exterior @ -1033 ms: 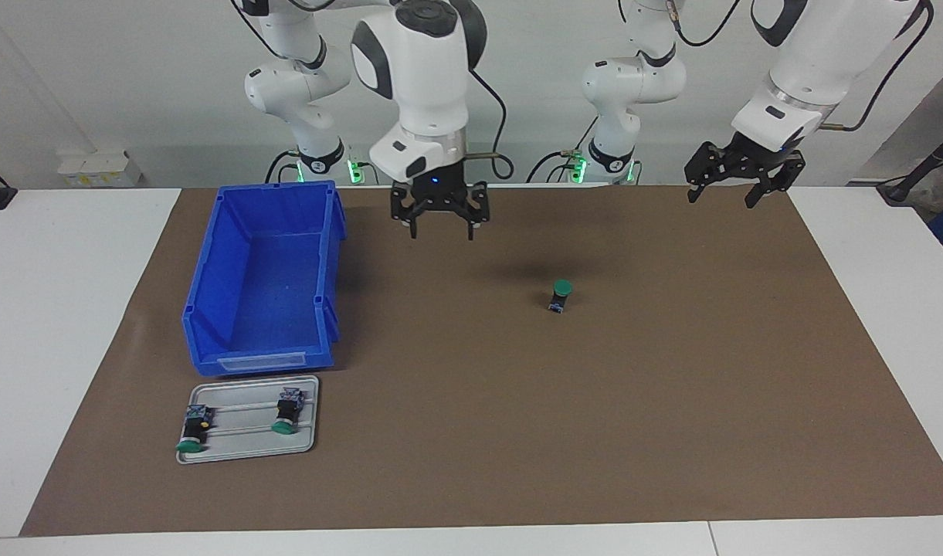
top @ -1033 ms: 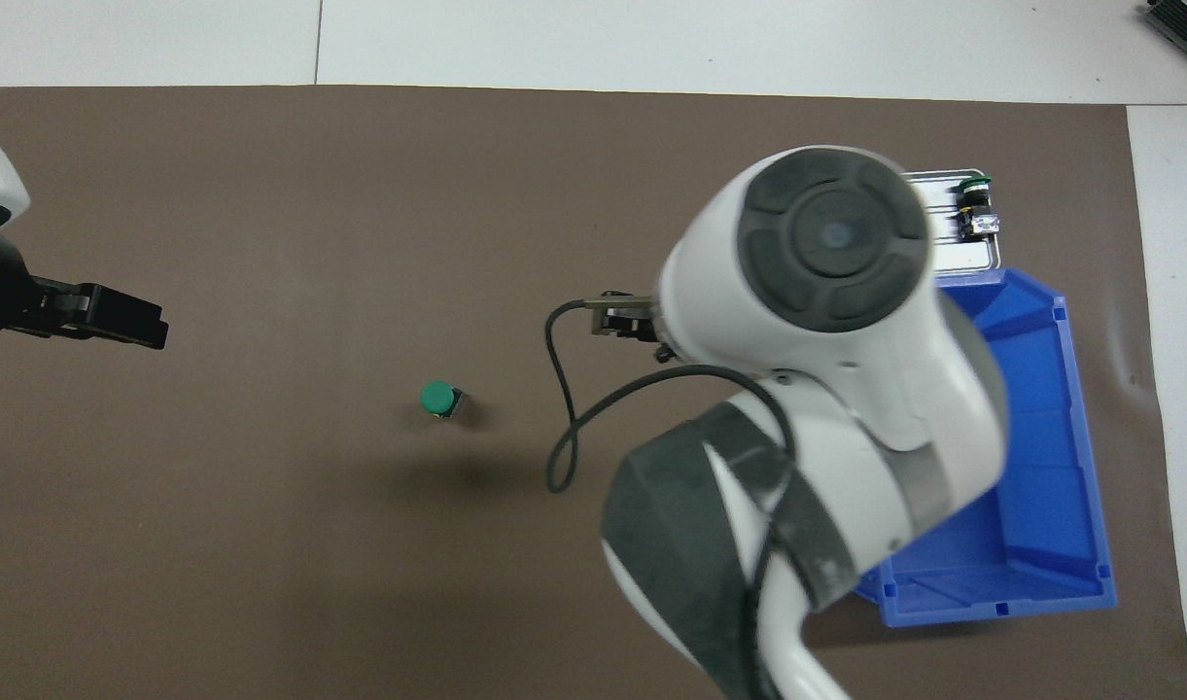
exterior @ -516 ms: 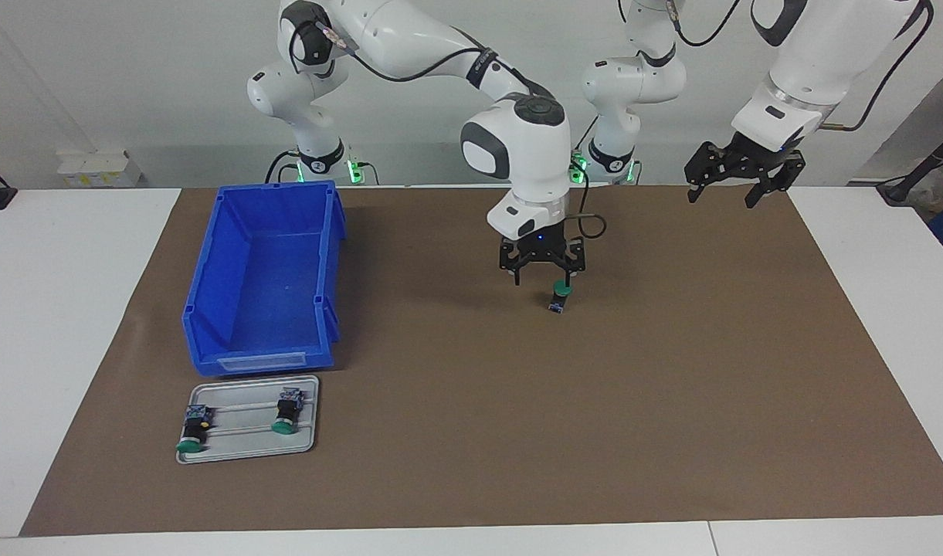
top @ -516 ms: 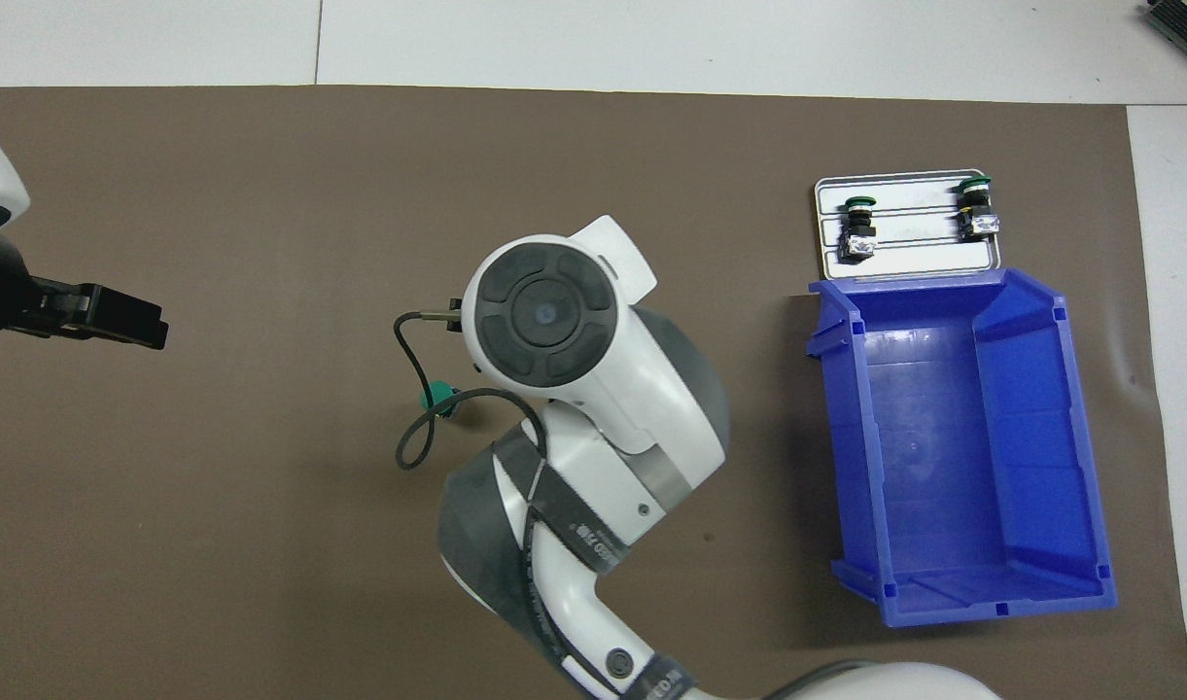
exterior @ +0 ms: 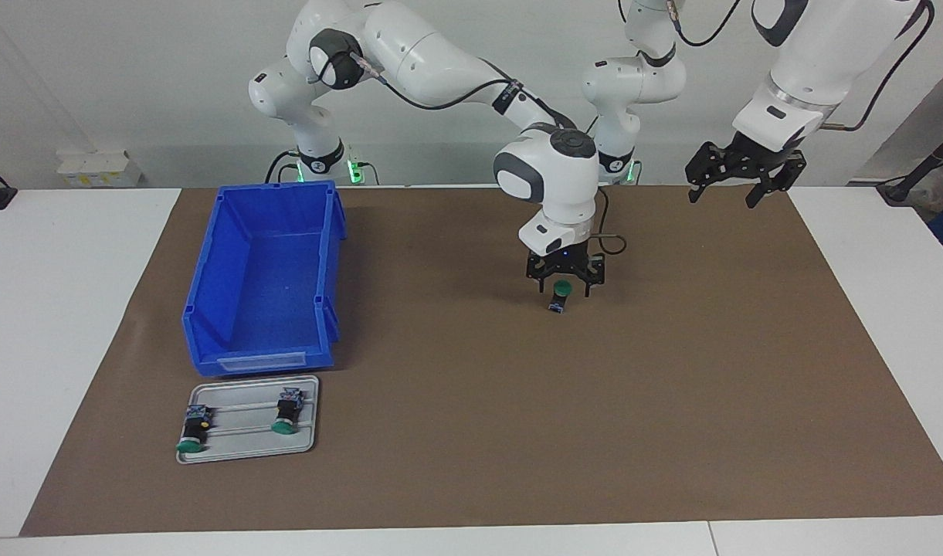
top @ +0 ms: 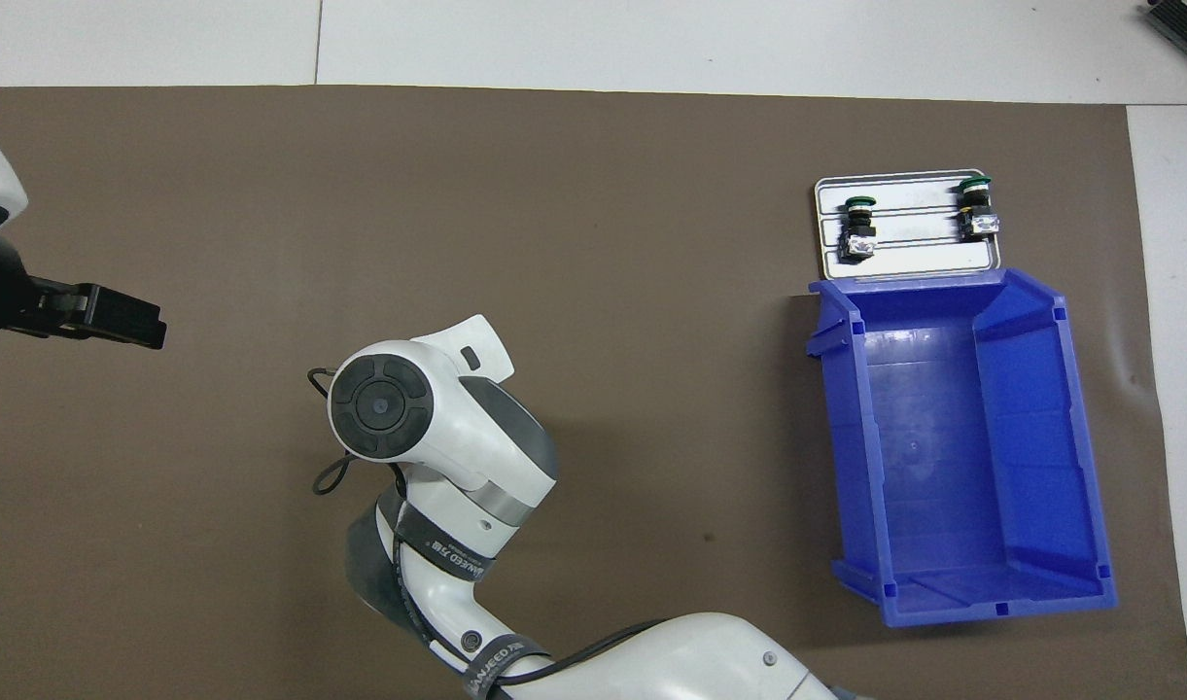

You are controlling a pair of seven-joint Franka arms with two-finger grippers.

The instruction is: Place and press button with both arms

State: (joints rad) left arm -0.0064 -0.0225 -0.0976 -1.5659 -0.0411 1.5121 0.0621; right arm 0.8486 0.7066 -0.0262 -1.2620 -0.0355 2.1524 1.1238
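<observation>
1 button (exterior: 561, 294) stands upright on the brown mat (exterior: 672, 401) near the middle of the table, green cap up, and you can see it only in the facing view; from overhead the right arm's wrist covers it. Your right gripper (exterior: 565, 283) is low above it, fingers apart over the cap, not yet around it. Your left gripper (exterior: 737, 184) hangs in the air over the mat's edge at the left arm's end of the table, jaws spread wide and empty, the arm waiting. Toward the right arm's end sits a blue bin (exterior: 208, 301), and just beside it, farther from the robots, a small metal tray (exterior: 247, 452) with 2 more buttons (exterior: 193, 428) lying on their sides, well apart from the standing one.
</observation>
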